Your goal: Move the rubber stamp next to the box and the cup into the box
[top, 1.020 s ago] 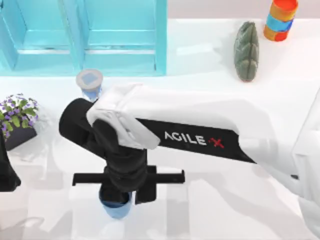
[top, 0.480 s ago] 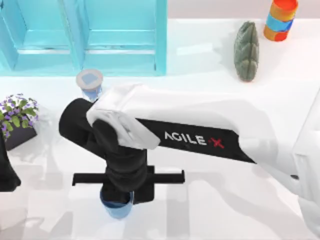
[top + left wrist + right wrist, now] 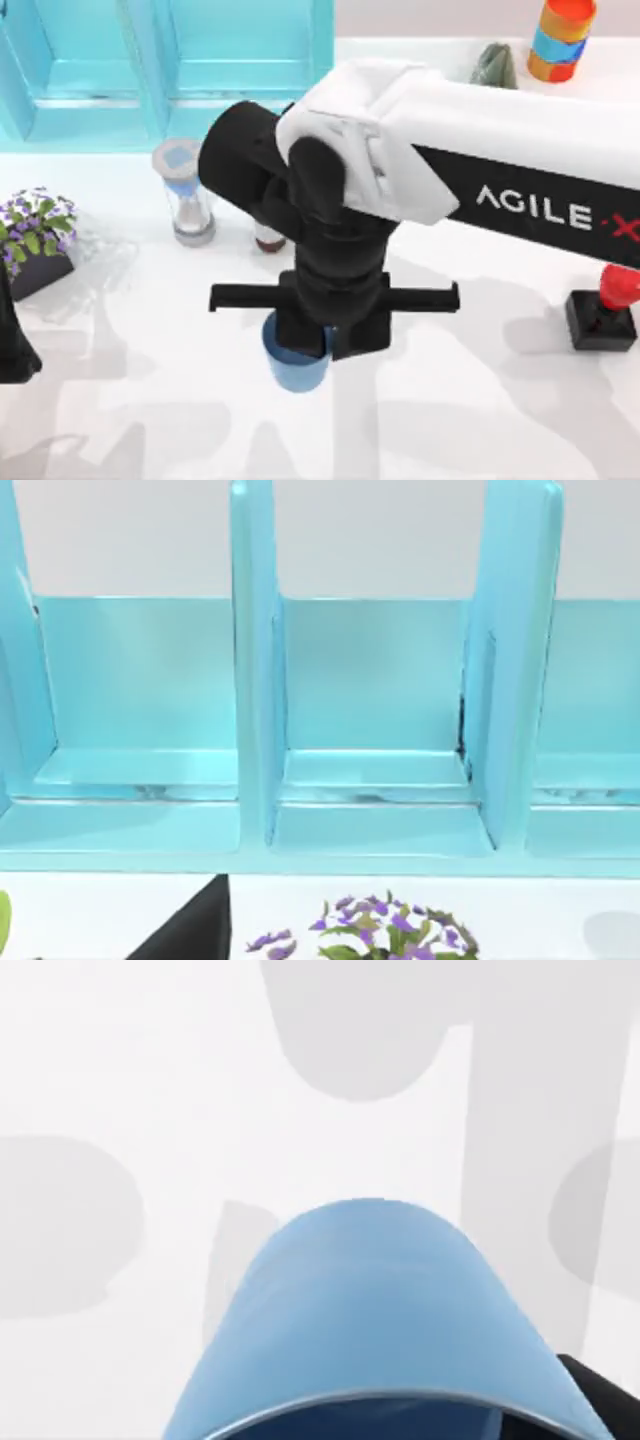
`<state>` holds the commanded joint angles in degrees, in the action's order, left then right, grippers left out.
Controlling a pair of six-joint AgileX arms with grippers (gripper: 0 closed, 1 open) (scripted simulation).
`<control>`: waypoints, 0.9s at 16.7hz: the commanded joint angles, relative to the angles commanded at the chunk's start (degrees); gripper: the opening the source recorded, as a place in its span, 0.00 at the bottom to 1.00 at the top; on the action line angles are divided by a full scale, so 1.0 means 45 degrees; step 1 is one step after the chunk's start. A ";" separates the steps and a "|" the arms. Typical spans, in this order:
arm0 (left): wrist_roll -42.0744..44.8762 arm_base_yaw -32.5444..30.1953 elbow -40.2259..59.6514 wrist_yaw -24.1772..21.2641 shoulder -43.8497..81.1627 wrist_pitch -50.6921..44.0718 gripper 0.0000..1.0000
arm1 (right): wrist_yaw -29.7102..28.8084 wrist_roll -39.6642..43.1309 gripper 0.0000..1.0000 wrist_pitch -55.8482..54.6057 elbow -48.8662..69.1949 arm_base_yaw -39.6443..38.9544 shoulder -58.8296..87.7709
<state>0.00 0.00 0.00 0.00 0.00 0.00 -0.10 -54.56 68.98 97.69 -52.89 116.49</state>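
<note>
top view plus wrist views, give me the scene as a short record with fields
right gripper: over the table's middle, holding the small plain blue plastic cup, lifted
left gripper: parked at the left edge, facing the box
rubber stamp, black square base with red knob: upright at right, far from the box
turquoise open box with dividers: far left
others: blue-capped hourglass, purple flowers in a dark pot, orange-and-blue striped cylinder

Right arm (image 3: 530, 190) reads "AGILE X".
</note>
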 joint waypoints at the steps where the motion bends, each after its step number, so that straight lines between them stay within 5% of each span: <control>1: 0.0000 0.0000 0.0000 0.0000 0.0000 0.0000 1.00 | 0.0004 0.0158 0.00 0.0260 -0.0306 0.0168 -0.0570; 10: 0.0000 0.0000 0.0000 0.0000 0.0000 0.0000 1.00 | 0.0002 0.0875 0.00 0.0935 -0.0990 0.0638 -0.1444; 15: 0.0000 0.0000 0.0000 0.0000 0.0000 0.0000 1.00 | 0.0032 0.3234 0.00 0.1135 -0.1228 0.2546 -0.1476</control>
<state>0.00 0.00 0.00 0.00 0.00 0.00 0.04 -40.01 74.08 92.17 -41.43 109.85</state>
